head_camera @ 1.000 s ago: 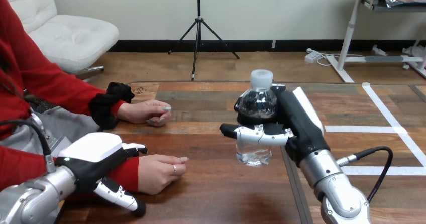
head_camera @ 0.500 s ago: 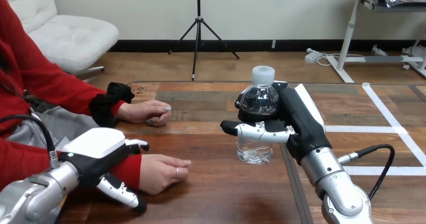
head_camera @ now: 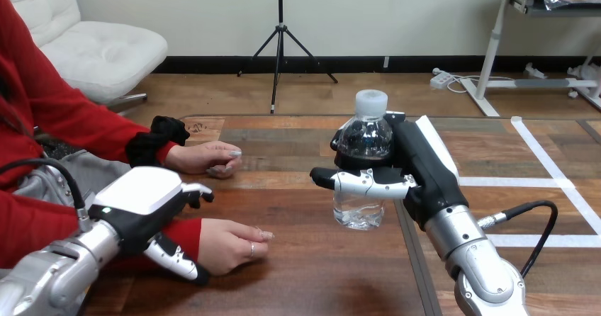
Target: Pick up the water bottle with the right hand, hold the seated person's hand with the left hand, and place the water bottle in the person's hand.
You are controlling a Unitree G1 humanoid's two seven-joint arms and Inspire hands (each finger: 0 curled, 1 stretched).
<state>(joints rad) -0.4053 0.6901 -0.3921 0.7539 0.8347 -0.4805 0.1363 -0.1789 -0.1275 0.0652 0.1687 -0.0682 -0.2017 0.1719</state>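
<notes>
A clear water bottle (head_camera: 358, 211) with a white cap is held upright in the air over the middle of the table, its base well above the wood. My right hand (head_camera: 418, 166) is shut on it, fingers round the far side and thumb across the front. At the near left lies the person's hand (head_camera: 228, 244), palm down with loosely curled fingers. My left hand (head_camera: 139, 206) arches over its red-sleeved wrist, fingers (head_camera: 196, 191) curled down the far side and thumb (head_camera: 176, 261) along the near side. About a hand's width of table separates the bottle from the person's hand.
The person's other hand (head_camera: 210, 158) rests on the wooden table (head_camera: 305, 273) farther back at the left, a black cuff behind it. White tape lines (head_camera: 560, 183) cross the table's right part. A dark seam (head_camera: 414, 259) runs front to back under my right arm.
My left hand has shifted right and slightly up along the person's wrist, and the person's near hand has slid a little right. The bottle in my right hand has barely moved.
</notes>
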